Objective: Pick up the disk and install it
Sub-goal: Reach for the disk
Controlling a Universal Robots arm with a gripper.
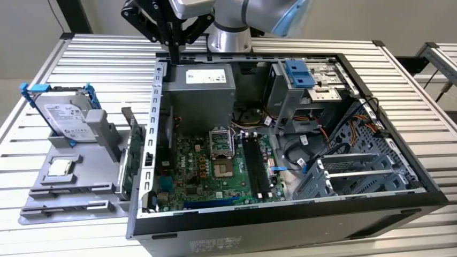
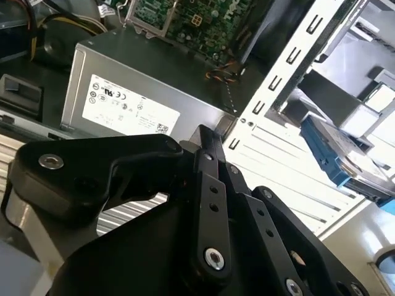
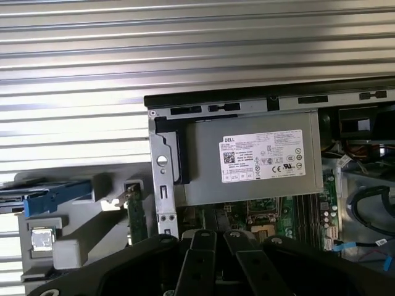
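Silver-grey disk (image 1: 66, 115) with its blue bracket stands tilted on edge in the grey fixture (image 1: 78, 184), on the slatted metal tabletop (image 1: 93, 59) at the exterior view's left of the open computer case (image 1: 286, 227). It's outside the case, white label facing up and out, nothing gripping it

On the same fixture we see a small square chip (image 1: 61, 167) lying flat, nearer than the disk. A green card (image 1: 130, 155) stands on edge between the fixture and the case's left wall

Gripper (image 1: 174, 59) hangs over the far-left corner of the case, just beside the grey power supply (image 1: 203, 80). Fingers (image 2: 210, 185) are drawn together to a narrow tip and hold nothing. We can't tell whether the tip touches the case rim. It's well apart from the disk

In the second wrist view the disk (image 2: 342, 157) shows as a blue-edged slab beyond the perforated case wall, with the power supply (image 2: 129, 105) on the other side of the tip. In the first wrist view the blue bracket edge of the disk (image 3: 52, 196) sits left of the case, and the power supply (image 3: 253, 160) is right ahead of the arm

Inside the case: green motherboard (image 1: 214, 166) on the floor in the middle, blue-fronted drive cage (image 1: 300, 75) at the far right, cables strung between them
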